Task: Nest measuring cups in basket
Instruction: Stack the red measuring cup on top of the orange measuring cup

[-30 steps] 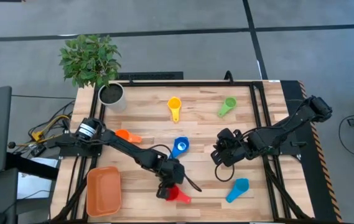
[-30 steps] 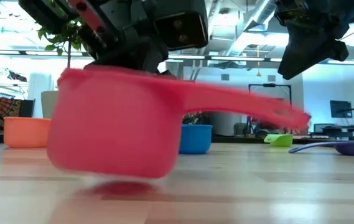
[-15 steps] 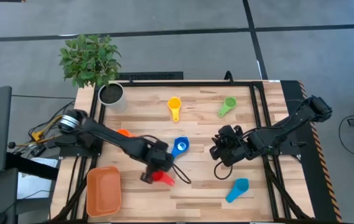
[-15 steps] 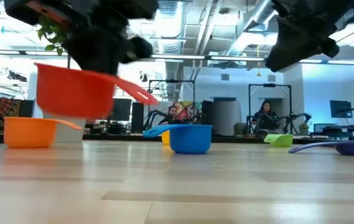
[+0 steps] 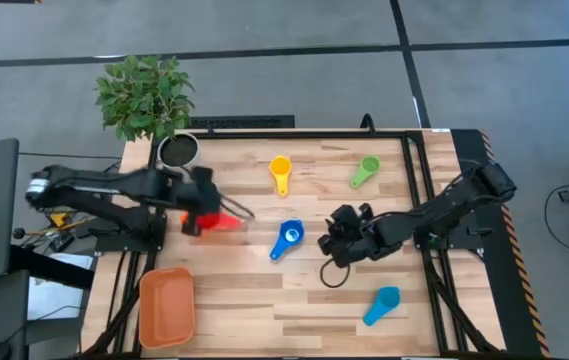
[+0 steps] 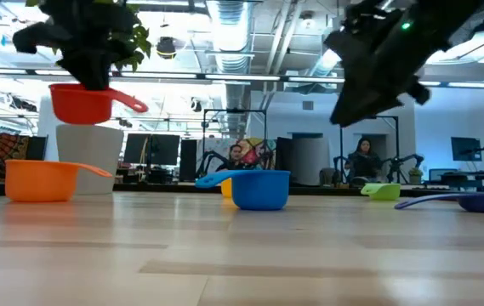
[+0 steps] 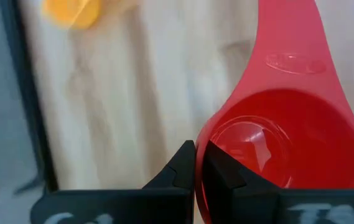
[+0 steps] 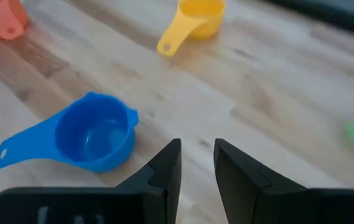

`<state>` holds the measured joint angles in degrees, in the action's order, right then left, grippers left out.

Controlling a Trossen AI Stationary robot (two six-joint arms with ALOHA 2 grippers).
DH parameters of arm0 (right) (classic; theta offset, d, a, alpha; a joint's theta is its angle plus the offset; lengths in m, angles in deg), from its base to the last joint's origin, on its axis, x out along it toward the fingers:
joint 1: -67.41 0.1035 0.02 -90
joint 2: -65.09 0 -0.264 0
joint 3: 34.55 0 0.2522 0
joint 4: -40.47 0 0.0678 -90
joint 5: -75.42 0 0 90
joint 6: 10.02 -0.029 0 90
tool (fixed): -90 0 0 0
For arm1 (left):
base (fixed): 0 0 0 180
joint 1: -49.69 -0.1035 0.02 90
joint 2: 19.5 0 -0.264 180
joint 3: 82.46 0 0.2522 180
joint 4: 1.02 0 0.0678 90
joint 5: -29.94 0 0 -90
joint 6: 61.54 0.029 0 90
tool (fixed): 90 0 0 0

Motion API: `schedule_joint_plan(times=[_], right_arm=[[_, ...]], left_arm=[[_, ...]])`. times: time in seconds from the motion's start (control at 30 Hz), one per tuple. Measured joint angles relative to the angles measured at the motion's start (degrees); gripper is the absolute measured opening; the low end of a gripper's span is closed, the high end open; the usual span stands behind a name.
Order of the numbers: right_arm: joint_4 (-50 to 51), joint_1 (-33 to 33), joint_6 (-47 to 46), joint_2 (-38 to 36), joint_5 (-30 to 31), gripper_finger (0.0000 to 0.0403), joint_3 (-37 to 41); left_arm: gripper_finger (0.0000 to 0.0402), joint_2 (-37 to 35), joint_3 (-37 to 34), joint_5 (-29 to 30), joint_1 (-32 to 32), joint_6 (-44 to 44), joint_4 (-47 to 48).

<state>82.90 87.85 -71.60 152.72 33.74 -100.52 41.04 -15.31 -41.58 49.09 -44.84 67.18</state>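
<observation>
Red cup (image 7: 270, 143) is pinched by its thin rim in the left gripper (image 7: 196, 163), so it could slip and fall.

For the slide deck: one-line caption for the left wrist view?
Left gripper pinching the rim of the red measuring cup, carried above the wooden table.
</observation>
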Motion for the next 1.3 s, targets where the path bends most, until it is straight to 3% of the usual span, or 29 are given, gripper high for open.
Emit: schedule_joint_plan(times=[0.2, 0.37, 0.93, 1.3], right_arm=[[-6.6, -3.0, 5.9, 3.6, -2.0, 0.0119, 0.0], [-6.9, -3.8, 6.7, 3.8, -2.2, 0.0119, 0.0], [-7.6, -3.7, 7.7, 3.0, -2.1, 0.0119, 0.0], [-8.7, -3.6, 6.7, 3.0, -2.4, 0.0119, 0.0]], left_arm=[[0.0002, -8.4, -6.9, -5.6, -11.3, 3.3, 0.1], [0.0002, -9.8, -10.9, -8.3, -15.4, 2.5, -0.5], [0.0020, -8.6, -13.1, -10.7, -15.8, 0.2, -1.9], [0.0020, -3.6, -13.0, -10.7, -15.8, -0.2, -1.8]])
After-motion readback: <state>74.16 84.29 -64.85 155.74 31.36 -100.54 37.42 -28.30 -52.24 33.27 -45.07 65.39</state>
